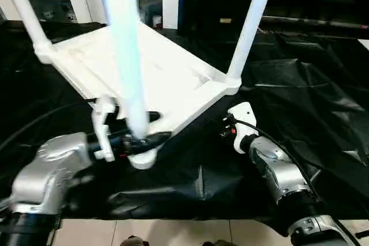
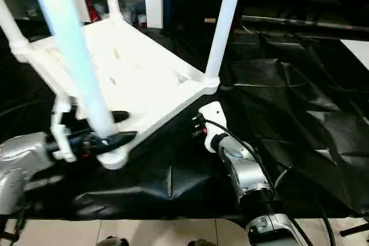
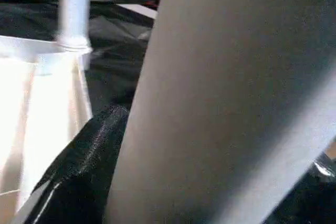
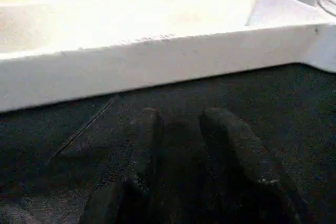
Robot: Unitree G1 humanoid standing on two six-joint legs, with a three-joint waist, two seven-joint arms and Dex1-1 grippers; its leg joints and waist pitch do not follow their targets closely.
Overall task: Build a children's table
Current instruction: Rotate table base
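Presently: upturned table top [image 1: 155, 76], centre frame; left gripper [image 1: 138, 128] spread around near-corner leg [image 1: 128, 56]; right gripper [image 4: 184, 129] empty, fingers slightly parted.

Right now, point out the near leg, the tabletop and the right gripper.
near leg [image 1: 128, 56], left eye view, mid-shaft
tabletop [image 1: 167, 79], left eye view, ribbed underside
right gripper [image 4: 181, 124], right wrist view, between fingertips

2 silver forearms [image 1: 277, 171], black cables, white wrist housings, black-fingered tools.

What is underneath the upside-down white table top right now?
The table top lies ribbed side up on black plastic sheeting, which spreads out around it. What is directly beneath the top is covered.
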